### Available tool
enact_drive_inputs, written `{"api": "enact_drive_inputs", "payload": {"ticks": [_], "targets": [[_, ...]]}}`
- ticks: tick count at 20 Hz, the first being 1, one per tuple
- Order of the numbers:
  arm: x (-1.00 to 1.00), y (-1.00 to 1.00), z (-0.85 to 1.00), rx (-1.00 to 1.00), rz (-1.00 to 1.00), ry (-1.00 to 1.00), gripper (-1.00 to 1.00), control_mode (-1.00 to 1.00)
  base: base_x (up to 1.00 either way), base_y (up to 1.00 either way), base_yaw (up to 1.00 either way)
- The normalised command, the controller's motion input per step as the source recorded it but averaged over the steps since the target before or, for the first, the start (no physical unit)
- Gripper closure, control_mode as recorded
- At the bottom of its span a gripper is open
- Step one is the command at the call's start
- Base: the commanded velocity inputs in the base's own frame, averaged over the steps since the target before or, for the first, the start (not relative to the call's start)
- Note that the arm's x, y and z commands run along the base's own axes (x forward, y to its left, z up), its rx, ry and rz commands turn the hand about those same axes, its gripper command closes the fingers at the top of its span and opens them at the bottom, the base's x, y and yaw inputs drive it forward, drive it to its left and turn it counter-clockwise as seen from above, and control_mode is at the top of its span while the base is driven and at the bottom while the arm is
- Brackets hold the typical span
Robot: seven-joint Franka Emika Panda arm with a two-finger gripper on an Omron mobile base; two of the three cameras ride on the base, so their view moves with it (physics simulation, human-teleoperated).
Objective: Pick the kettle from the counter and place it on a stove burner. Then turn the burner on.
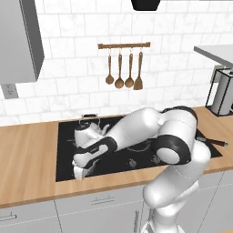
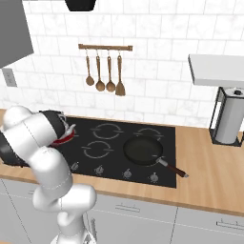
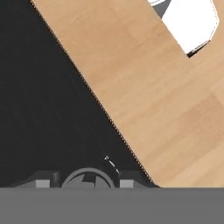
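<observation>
One kettle [image 1: 88,132] on cooktop [image 1: 66,157], just behind lowered gripper [image 1: 80,171].

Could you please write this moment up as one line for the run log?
kettle: on cooktop, left rear | gripper: open, low at a front knob | frying pan: on cooktop
</observation>
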Motion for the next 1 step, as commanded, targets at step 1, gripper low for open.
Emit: {"api": "enact_drive_inputs", "payload": {"ticks": [1], "targets": [[-0.18, -0.03, -0.16, 0.05, 0.38, 0.0, 1.0, -1.0, 0.0, 0.0, 0.0]]}}
